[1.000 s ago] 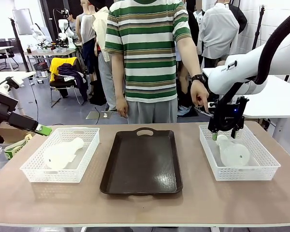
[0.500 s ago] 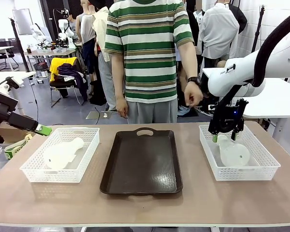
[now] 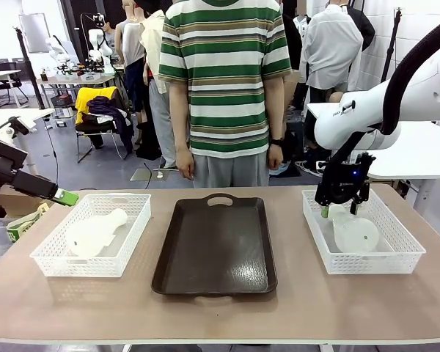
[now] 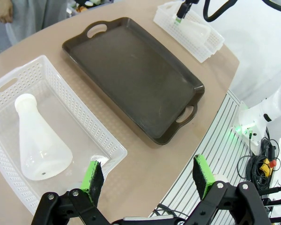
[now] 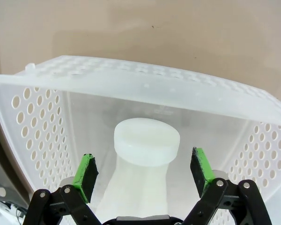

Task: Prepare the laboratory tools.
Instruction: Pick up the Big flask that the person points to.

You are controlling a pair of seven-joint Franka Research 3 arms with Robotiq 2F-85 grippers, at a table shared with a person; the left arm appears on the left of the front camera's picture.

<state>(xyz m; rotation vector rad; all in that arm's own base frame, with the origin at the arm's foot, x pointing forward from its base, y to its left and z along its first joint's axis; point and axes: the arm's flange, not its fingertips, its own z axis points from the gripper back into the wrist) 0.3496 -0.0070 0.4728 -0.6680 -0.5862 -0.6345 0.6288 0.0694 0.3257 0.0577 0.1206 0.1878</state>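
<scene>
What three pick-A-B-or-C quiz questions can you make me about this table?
1. Where is the left flask?
A. lying in the left basket
B. on the floor
C. on a chair

2. How many flasks are there?
A. one
B. two
C. five

3. What is the right gripper doing?
A. squeezing a cup
B. shut tight on nothing
C. open around the neck of the right flask

Answers:
1 A: it lies on its side inside the mesh walls.
2 B: there is one in the left basket and one in the right basket.
3 C: the right wrist view shows a gap on each side of the neck.
</scene>
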